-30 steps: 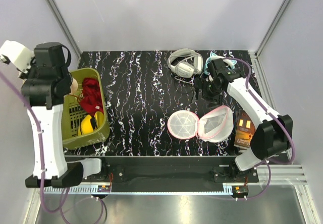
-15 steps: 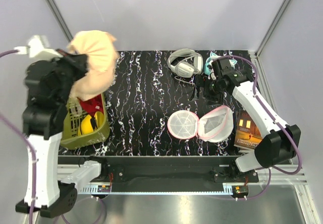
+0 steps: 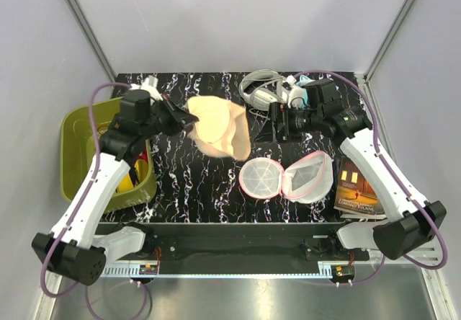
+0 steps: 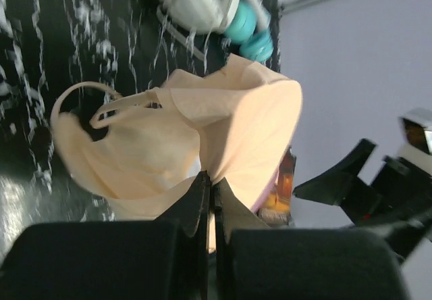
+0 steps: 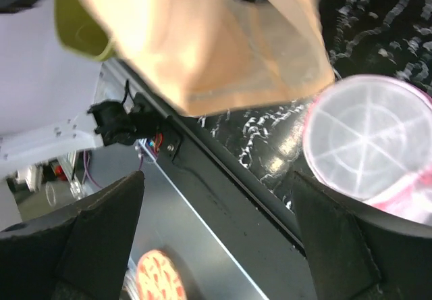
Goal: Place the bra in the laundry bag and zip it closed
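We note the left claw point(image 3: 189, 121) clenched on an edge of the bra point(image 3: 220, 127), holding it over the middle of the table point(image 3: 187, 183). The right claw point(image 3: 279, 124) is spread wide and empty, just beside the bra. The bag point(image 3: 308, 177) lies unzipped near the table's front edge. Count: one bra, one bag, one basket point(image 3: 75, 154), two headsets point(image 3: 261, 89), one book point(image 3: 358, 190).

Across the table point(image 3: 187, 183), left to right
Basket point(image 3: 70, 154) at left edge; bra point(image 3: 218, 127) just right of it; laundry bag point(image 3: 263, 178) nearer, further right; book point(image 3: 358, 189) beside the bag's right; headphones point(image 3: 253, 89) at far edge.
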Controlling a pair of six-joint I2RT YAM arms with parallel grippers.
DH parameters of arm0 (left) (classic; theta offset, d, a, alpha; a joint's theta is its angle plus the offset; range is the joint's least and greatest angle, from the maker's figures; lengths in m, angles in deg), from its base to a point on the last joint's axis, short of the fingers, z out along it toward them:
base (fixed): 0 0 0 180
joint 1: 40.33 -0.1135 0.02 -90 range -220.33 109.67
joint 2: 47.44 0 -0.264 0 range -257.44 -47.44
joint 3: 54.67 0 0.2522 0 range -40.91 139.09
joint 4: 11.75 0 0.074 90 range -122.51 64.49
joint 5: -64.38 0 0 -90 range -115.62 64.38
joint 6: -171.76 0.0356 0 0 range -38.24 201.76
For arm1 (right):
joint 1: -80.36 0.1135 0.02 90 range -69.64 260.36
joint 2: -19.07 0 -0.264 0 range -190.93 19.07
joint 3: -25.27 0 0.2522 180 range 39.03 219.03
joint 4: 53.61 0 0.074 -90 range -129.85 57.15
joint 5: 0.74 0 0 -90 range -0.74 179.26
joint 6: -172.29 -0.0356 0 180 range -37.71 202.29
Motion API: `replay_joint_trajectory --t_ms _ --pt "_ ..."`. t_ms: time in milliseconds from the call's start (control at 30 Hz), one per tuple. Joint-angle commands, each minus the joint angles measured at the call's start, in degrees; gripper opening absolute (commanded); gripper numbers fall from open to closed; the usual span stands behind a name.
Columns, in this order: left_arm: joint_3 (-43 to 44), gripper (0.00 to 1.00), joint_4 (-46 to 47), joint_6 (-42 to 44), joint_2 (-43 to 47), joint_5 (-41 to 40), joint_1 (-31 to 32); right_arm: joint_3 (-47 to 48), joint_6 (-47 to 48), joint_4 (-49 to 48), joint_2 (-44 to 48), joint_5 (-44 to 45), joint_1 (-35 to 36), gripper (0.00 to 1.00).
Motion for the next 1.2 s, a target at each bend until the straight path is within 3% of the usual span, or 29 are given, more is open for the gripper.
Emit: replay_joint_trajectory --t_ms 0,233,567,933,1167 --pt "-1.7 0.0 -3.6 -8.9 -3.0 8.3 0.3 -0.2 6.9 -7.8 3.5 -4.6 5.2 0.97" --pt "-1.5 0.0 -15.9 -1.8 -9.5 16.1 0.7 -1.4 13.4 -9.8 2.1 -2.2 13.9 1.0" --pt "-12.0 0.0 -16.1 1.4 -8.7 18.5 1.0 -5.6 24.0 -18.6 -3.2 13.6 31.0 1.0" --pt "-15.4 0.0 -16.3 -3.3 -7.4 20.6 1.0 -10.1 27.9 -26.3 -7.7 26.1 42.2 1.0" --pt "-15.7 0.0 -16.4 -3.5 -8.3 22.0 1.0 -14.2 27.7 -33.0 -10.6 39.9 46.8 1.0"
